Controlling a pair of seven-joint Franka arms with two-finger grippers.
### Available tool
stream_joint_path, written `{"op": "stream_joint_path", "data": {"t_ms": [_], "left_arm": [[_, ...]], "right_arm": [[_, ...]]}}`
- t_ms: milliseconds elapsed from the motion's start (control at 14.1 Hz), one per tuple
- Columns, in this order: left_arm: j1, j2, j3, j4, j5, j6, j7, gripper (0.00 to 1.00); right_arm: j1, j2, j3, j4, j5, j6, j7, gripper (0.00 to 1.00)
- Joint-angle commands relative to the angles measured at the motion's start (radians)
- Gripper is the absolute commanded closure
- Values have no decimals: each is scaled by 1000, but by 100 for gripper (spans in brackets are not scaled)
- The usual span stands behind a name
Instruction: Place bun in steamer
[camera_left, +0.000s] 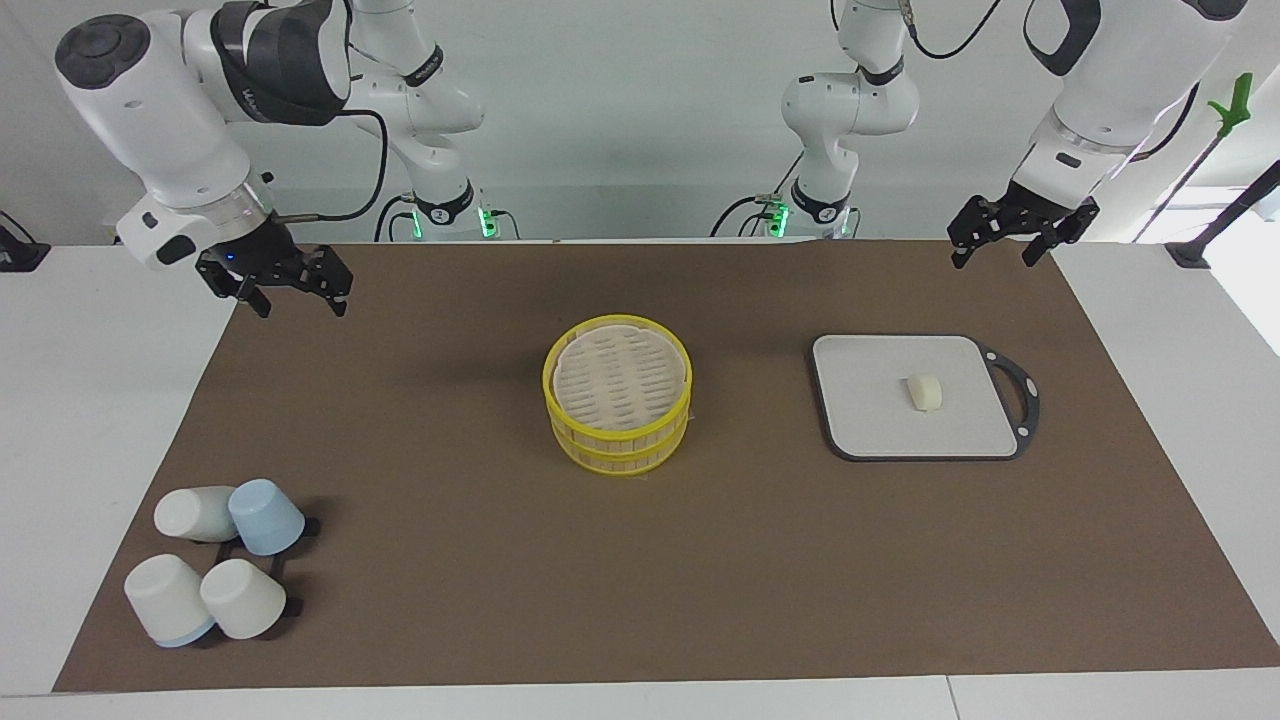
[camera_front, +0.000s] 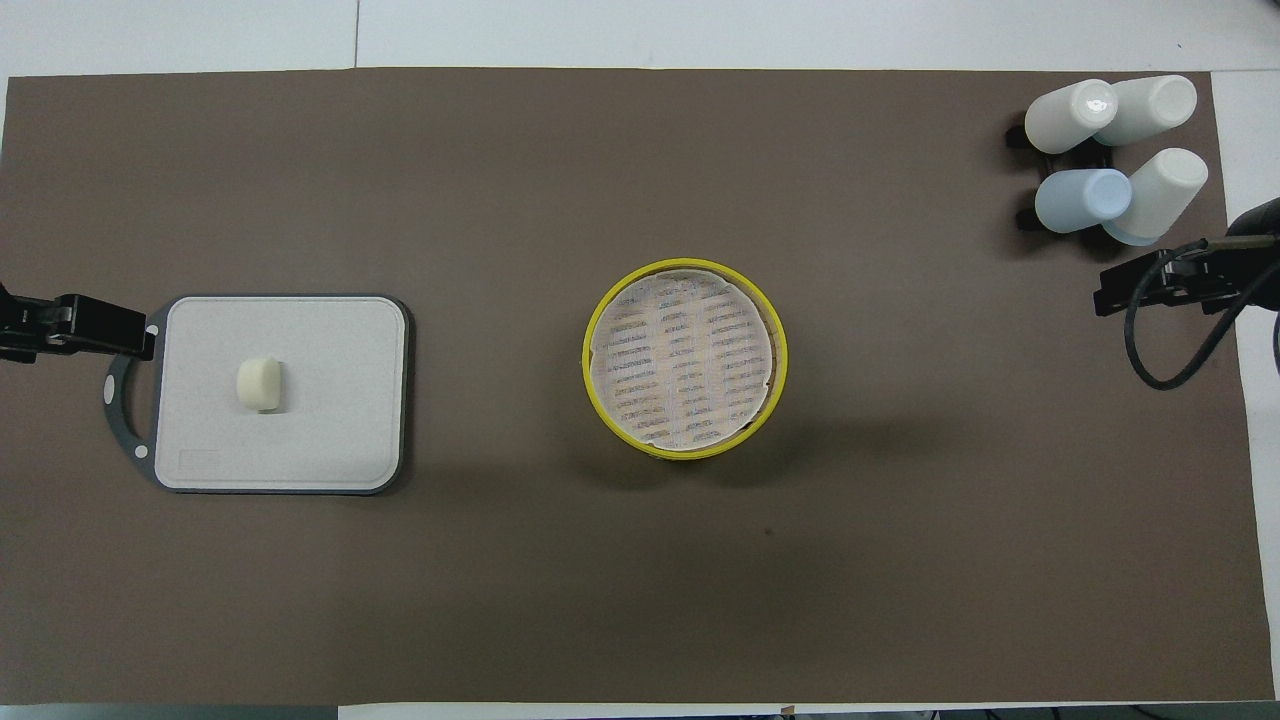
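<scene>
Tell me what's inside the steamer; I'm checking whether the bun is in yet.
The steamer shows only its pale slatted liner; beneath that is hidden. The bun lies on the grey board.

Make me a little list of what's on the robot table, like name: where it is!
bun: lying on the grey board, toward the left arm's end
steamer: mid-table, no lid on, nothing inside
cups: four on a black rack, toward the right arm's end
left pincer: open, up in the air, holding nothing
right pincer: open, up in the air, holding nothing
</scene>
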Motion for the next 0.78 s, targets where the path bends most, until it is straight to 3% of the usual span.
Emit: {"op": "stream_joint_path", "data": {"t_ms": [0, 498, 711], "left_arm": [[-10, -6, 7, -9, 21, 18, 5, 0], [-7, -8, 7, -23, 21, 42, 2, 0], [3, -41, 8, -119, 20, 126, 8, 0]], "right_arm": [[-13, -23, 6, -29, -8, 15, -45, 0], [-10, -27, 8, -40, -9, 14, -39, 0], [4, -23, 20, -52, 8, 35, -3, 0]]}}
